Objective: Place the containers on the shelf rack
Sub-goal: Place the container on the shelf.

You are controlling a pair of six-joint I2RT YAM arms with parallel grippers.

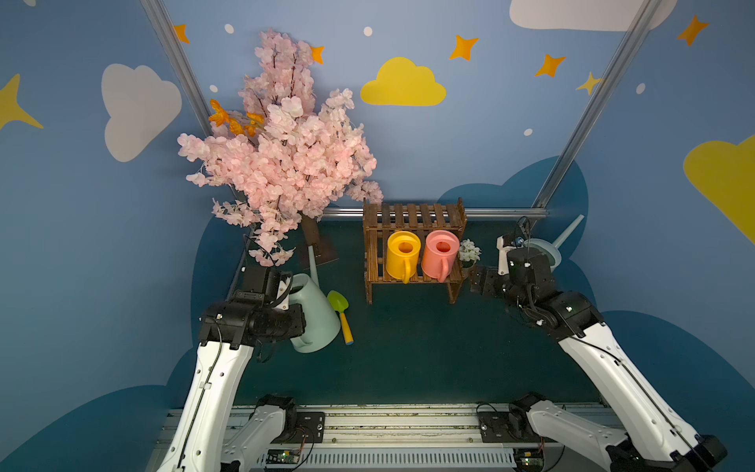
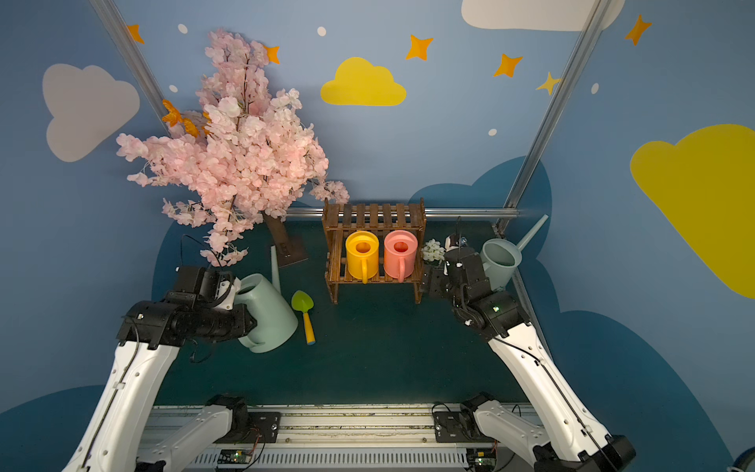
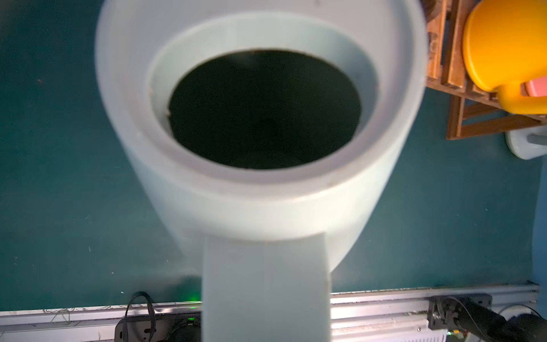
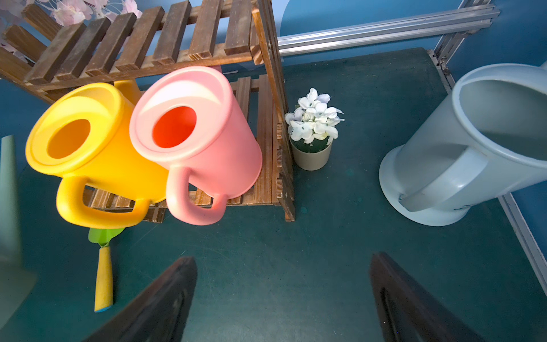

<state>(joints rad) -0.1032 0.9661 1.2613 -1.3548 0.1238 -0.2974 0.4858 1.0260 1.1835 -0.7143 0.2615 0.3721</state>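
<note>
Pale green can, yellow can, pink can

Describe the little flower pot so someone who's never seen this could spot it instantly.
Find the dark wooden shelf rack at the back. On the tabletop beside its end nearest the pink watering can stands a small flower pot. It alone holds white blossoms and has no handle or spout.

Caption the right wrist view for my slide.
Open right gripper facing yellow watering can and pink watering can on shelf rack; blue-grey watering can on mat.
</note>
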